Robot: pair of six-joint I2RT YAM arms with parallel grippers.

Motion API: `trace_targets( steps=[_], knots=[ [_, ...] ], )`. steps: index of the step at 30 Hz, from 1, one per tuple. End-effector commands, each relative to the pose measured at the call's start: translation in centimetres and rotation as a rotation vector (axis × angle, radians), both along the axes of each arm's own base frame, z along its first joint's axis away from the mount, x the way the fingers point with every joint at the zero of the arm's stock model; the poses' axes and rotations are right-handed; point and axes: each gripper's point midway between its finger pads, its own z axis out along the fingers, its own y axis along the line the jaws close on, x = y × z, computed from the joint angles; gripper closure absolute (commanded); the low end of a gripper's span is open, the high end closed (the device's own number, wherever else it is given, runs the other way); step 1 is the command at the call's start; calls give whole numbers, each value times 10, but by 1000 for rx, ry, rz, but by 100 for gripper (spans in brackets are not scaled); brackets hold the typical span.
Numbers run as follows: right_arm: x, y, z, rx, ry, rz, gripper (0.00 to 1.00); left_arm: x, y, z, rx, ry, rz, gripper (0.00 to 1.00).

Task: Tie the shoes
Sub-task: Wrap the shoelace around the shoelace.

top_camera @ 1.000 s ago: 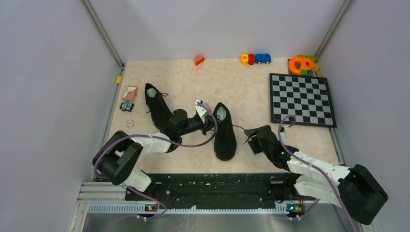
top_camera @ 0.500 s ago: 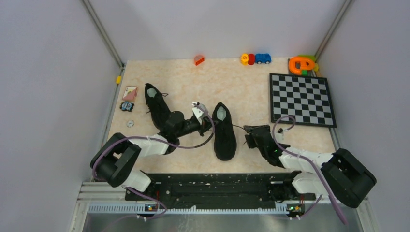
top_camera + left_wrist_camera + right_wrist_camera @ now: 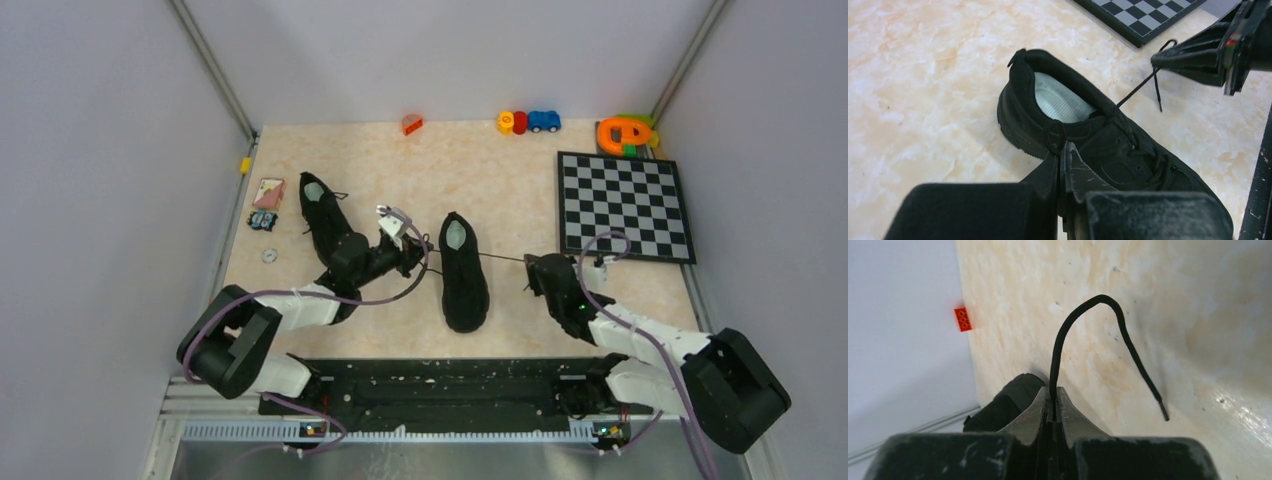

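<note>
Marbled tabletop [image 3: 500,180]: shoe [image 3: 465,280] between left tool [image 3: 420,247] and right tool [image 3: 530,263], each clenched on its lace [image 3: 505,259].

A beige marbled tabletop [image 3: 520,190] carries a black lace-up sneaker [image 3: 466,285] at centre and a second black sneaker [image 3: 318,205] leftward. A black-and-white checkerboard [image 3: 625,205] lies at right.

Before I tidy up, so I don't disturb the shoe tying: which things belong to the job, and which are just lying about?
Job: middle shoe, its laces, left gripper and right gripper shut on them, other shoe.
Lying about: chessboard, orange brick, blue toy car, orange-green toy, card.
</note>
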Motion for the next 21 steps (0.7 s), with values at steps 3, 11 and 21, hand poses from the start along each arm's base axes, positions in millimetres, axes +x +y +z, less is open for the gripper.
trace_targets(
  steps=[3, 11, 21],
  knots=[
    [7, -16, 15, -105, -45, 66, 100, 10, 18, 5, -40, 19, 111, 100],
    [25, 45, 84, -246, -287, 469, 100, -2, -7, 16, 93, -131, -144, 100],
    [26, 109, 148, -450, -467, 951, 100, 0, -13, 31, 314, -283, -318, 100]
  ],
)
